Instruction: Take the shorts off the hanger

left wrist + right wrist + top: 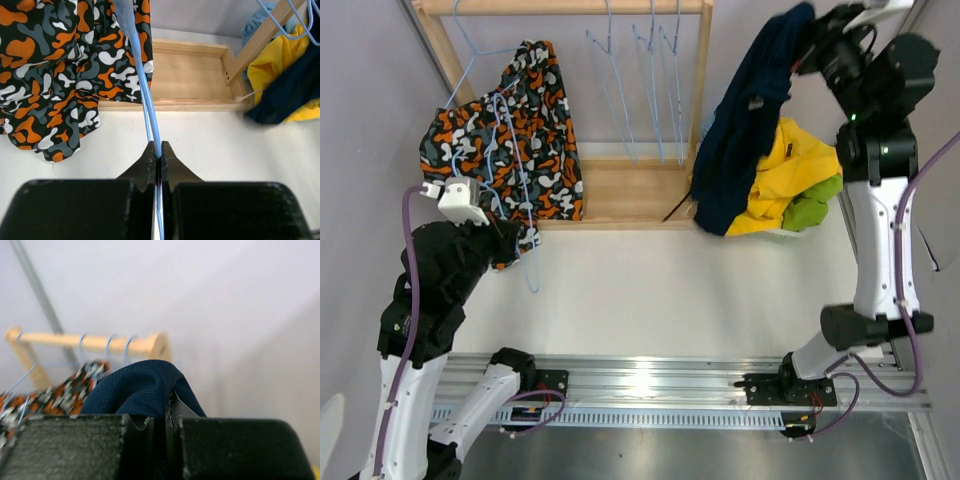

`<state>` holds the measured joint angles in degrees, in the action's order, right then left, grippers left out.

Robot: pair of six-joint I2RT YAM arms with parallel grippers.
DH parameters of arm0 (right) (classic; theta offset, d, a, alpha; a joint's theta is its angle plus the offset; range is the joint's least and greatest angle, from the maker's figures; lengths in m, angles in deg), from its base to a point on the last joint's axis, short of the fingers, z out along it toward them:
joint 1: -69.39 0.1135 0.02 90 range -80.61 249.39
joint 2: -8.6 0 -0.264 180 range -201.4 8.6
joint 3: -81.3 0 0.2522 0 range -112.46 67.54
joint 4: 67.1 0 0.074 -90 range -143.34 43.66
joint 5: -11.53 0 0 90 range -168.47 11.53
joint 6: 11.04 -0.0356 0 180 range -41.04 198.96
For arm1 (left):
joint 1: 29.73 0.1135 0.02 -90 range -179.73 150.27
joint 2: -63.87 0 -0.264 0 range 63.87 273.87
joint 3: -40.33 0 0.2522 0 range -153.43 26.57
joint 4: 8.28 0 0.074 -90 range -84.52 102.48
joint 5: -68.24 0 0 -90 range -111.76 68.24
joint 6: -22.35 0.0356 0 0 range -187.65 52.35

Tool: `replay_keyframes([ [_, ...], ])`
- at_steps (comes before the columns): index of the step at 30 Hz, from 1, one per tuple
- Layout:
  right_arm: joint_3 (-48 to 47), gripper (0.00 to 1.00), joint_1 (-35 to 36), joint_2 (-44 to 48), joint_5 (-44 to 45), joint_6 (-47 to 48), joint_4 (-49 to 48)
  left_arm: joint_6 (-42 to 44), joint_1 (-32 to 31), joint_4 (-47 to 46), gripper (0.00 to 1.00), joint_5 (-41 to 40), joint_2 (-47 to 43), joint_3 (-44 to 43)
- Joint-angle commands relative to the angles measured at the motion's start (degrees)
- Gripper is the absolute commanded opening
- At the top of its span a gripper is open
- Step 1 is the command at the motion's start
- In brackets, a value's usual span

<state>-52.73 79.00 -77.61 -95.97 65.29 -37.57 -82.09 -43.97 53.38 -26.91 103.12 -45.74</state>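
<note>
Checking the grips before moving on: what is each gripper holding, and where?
Left gripper: blue hanger, by its wire. Right gripper: navy shorts, by a top fold.

- The right gripper (161, 427) had its jaws pinched shut on a fold of the dark navy shorts (137, 390).
- Behind — a wooden rail (140, 345) carrying blue hanger hooks (81, 342).
- The camouflage shorts (60, 395) hung lower left.

wall (360, 120) pale grey | table (670, 290) white | wooden rack (620, 195) at rear
</note>
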Motion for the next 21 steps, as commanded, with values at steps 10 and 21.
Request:
replay_keyframes([
  [10,8.61,0.30,-6.35,-14.00,12.22,-0.83,-9.34,3.27,-0.26,-7.99,0.00,9.10,10.82,-1.77],
  [21,61.88,0.99,-5.83,9.20,10.82,-9.97,-26.49,6.44,0.27,-8.88,0.00,13.41,37.89,-32.15],
])
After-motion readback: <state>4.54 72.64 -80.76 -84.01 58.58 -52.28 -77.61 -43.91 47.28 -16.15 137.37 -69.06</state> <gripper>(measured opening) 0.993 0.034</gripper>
